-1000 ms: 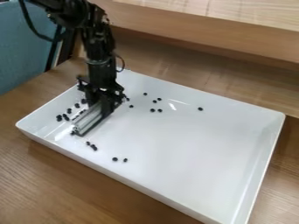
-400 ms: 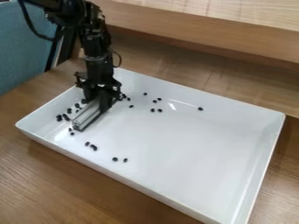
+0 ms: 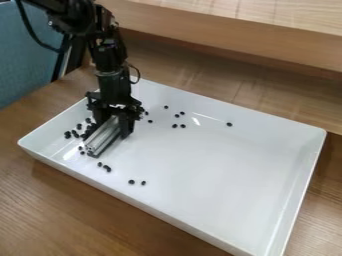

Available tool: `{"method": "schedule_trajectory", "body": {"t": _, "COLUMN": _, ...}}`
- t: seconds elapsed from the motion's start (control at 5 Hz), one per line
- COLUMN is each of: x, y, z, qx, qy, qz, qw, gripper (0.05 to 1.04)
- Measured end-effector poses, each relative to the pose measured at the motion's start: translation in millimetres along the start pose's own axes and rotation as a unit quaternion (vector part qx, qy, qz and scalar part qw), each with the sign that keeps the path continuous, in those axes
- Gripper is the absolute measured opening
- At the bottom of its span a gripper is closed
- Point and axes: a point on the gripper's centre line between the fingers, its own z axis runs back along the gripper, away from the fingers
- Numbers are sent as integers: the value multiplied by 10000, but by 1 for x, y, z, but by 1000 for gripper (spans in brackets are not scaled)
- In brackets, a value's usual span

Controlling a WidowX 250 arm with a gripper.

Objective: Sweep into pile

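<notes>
1. Camera view: I have the claw (image 3: 110, 128) low over the left end of the white tray (image 3: 214, 170), its two fingers clamped on a grooved metal bar (image 3: 103, 138), which slants down toward the tray's near wall.
2. Small black beads (image 3: 71, 134) lie loosely gathered at the tray's left end, beside the bar. Others sit near the tray's near wall and toward its far wall, with a lone bead (image 3: 229, 124) well apart, toward the tray's far right.
3. I judge the sweep as partly done: the left-end gathering looks like the start of a pile, and the strays need bringing in.
4. My main worry is a gap under the bar. If I carry it slightly high or tilted, beads could slip beneath it toward the tray's middle.
5. Beads near the bar's lower end could roll around it if my stroke is too short or badly angled.
6. Pressing hard on the tray floor, or catching a wall, could twist the bar in my grip or shove the tray along the table (image 3: 60, 215). Too quick a stroke might scatter the pile.
</notes>
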Motion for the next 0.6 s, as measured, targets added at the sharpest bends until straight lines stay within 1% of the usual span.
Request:
{"method": "schedule_trajectory", "body": {"t": 0.2, "x": -10, "y": -16, "z": 28, "qx": -284, "qy": -314, "qz": -46, "qw": 9991, "gripper": 990}}
{"method": "schedule_trajectory", "body": {"t": 0.4, "x": -12, "y": -22, "z": 46, "qx": -423, "qy": -553, "qz": -127, "qw": 9975, "gripper": 1001}}
{"method": "schedule_trajectory", "body": {"t": 0.6, "x": -14, "y": -25, "z": 62, "qx": -570, "qy": -698, "qz": -118, "qw": 9959, "gripper": 1001}}
